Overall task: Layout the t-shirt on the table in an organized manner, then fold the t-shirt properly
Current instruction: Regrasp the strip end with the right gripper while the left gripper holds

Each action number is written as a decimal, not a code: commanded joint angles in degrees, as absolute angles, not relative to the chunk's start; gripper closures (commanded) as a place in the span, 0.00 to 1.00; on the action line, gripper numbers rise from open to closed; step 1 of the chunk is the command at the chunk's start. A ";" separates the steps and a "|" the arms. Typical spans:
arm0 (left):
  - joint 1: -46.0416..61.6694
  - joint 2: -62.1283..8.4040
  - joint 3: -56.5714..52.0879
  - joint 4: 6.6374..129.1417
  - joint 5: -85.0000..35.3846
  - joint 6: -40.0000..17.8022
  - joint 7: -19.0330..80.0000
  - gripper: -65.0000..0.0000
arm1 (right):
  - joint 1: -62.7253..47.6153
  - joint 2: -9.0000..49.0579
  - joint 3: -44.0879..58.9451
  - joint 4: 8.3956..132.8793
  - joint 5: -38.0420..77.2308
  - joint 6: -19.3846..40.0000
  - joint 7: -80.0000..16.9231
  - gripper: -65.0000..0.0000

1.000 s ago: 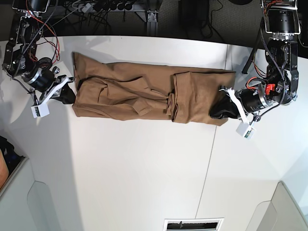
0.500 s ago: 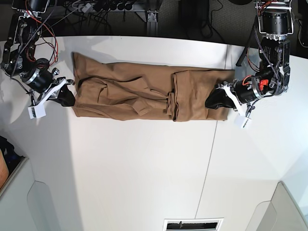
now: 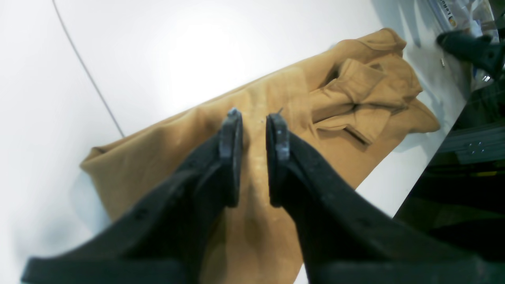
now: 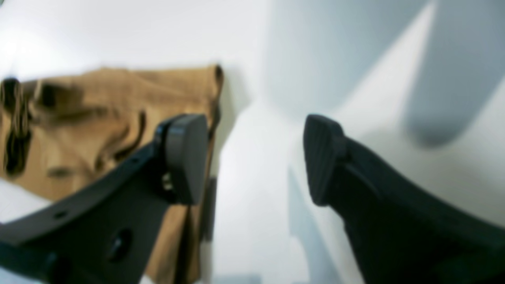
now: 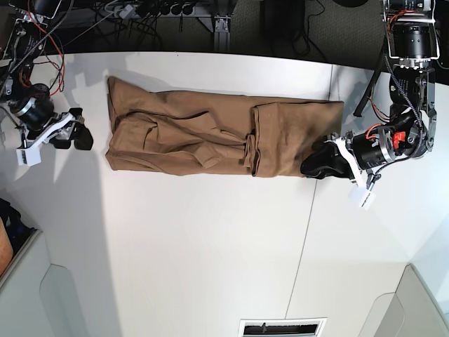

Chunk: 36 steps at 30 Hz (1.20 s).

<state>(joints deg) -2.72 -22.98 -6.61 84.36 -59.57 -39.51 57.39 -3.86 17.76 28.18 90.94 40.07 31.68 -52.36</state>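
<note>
The t-shirt (image 5: pixel 210 137) is seen as a soft tan-brown cloth, folded into a long band with creases and overlapping flaps, laid flat on the smooth white table (image 5: pixel 210 246). A thin dark seam (image 5: pixel 303 232) is drawn across the tabletop below the left claw.

The left claw (image 3: pixel 254 130), of matte black with worn grey pads, is held over the shirt's end; its jaws are parted by a narrow gap, through which cloth is seen beneath, and nothing is pinched between them. Beyond its tips the bunched folds of the shirt are spread.

The right claw (image 4: pixel 254 157) is held wide open and empty, just off the shirt's other end, with bare table between its rounded black fingers (image 4: pixel 185 157). The shirt lies beside one finger, untouched.

Cables (image 5: pixel 147 10) are strung behind the table.
</note>
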 commanded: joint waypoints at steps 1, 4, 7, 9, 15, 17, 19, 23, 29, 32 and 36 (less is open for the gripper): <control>-3.77 -23.81 -6.87 85.34 -61.04 -40.00 56.45 0.79 | -4.25 18.57 27.53 91.29 41.41 31.79 -50.89 0.41; -3.84 -23.81 -6.87 85.34 -61.06 -40.00 56.40 0.79 | -5.67 18.55 23.86 89.78 41.58 31.77 -50.11 0.41; -3.70 -23.81 -6.87 85.34 -61.01 -40.00 56.45 0.79 | -6.22 18.33 20.86 87.88 41.58 31.73 -47.79 0.41; -3.64 -23.81 -6.87 85.34 -61.01 -40.00 56.45 0.79 | -6.20 17.43 20.01 86.83 41.56 31.73 -47.31 0.41; -3.66 -23.81 -6.87 85.34 -61.04 -40.00 56.42 0.79 | -6.20 12.40 19.84 86.04 41.39 31.79 -46.89 0.41; -3.66 -23.81 -6.87 85.34 -61.06 -40.00 56.42 0.79 | -6.20 10.87 19.84 86.04 41.41 32.23 -46.92 0.41; -3.68 -23.81 -6.87 85.34 -61.06 -40.00 56.42 0.79 | -6.20 9.89 19.84 86.08 41.41 32.40 -46.92 0.41; -3.68 -23.83 -6.87 85.34 -61.04 -40.00 56.84 0.79 | -6.22 9.98 20.12 86.76 41.54 32.36 -47.31 0.41; -3.68 -23.81 -6.87 85.34 -61.04 -40.00 56.86 0.79 | -6.22 13.08 24.27 89.95 46.02 32.91 -51.70 0.41; -3.66 -23.83 -6.87 85.34 -61.04 -40.00 56.86 0.79 | -6.22 15.07 26.28 90.54 47.97 33.34 -52.40 0.41; -3.66 -23.81 -6.87 85.34 -61.04 -40.00 56.86 0.79 | -6.20 15.84 26.61 90.54 49.04 33.50 -52.56 0.41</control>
<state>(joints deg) -2.70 -23.00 -6.55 84.36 -59.64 -39.51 57.65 -6.72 15.20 26.39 89.47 47.55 32.80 -53.12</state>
